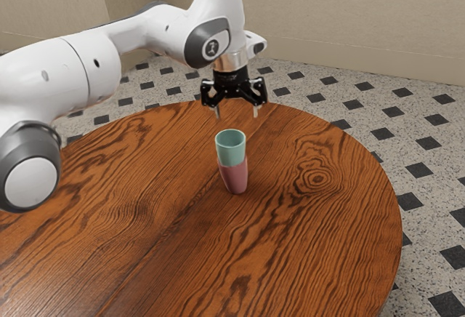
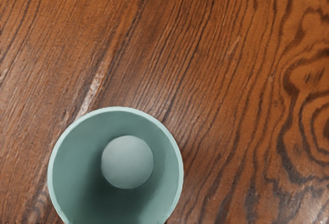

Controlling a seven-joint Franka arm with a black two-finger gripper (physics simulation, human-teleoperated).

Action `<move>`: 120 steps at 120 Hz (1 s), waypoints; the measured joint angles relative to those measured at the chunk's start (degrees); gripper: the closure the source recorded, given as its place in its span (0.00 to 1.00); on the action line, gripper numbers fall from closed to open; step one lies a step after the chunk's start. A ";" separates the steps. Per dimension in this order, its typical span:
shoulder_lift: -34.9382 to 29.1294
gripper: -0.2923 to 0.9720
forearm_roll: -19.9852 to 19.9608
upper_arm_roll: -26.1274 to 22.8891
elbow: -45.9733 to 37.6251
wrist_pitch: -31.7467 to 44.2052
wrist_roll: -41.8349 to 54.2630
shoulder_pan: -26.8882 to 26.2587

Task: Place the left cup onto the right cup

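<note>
Exterior view: my arm (image 1: pixel 87 70) comes in from the exterior view's left and ends with the pincer (image 1: pixel 235 115) pointing straight down over the round wooden bench (image 1: pixel 145 222). The pincer's two fingers are spread apart and nothing sits between them, so I log it as open and unloaded. It hangs clear above the cups and touches neither. The teal cup (image 1: pixel 230 145) is upright and nested inside the pink cup (image 1: pixel 235 178); the teal rim and upper body stand out above the pink rim. The pink cup's base rests on the wood near the bench's middle, and the stack stands straight, not tilted. Beyond the bench lie a speckled floor (image 1: pixel 407 113) with dark diamond tiles and a beige wall (image 1: pixel 363 11). Wrist view: I look straight down into the teal cup (image 2: pixel 115 167), which lies just under my hand. Its round rim and pale flat bottom read clearly. The bench (image 2: pixel 216 80) surrounds the cup with long grain lines, and a ringed knot pattern lies off to one side of it.
</note>
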 joint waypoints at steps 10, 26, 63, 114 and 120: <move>-1.30 0.24 -0.04 0.03 -1.00 -0.09 0.06 -0.09; -3.76 0.23 0.41 0.05 -2.80 -0.20 0.67 -0.10; -9.42 0.23 2.50 0.40 -7.93 -0.40 6.29 -0.03; -19.65 0.23 3.21 1.48 -17.24 -1.28 14.26 0.41; -20.77 0.23 3.22 1.50 -17.99 -1.66 14.85 0.40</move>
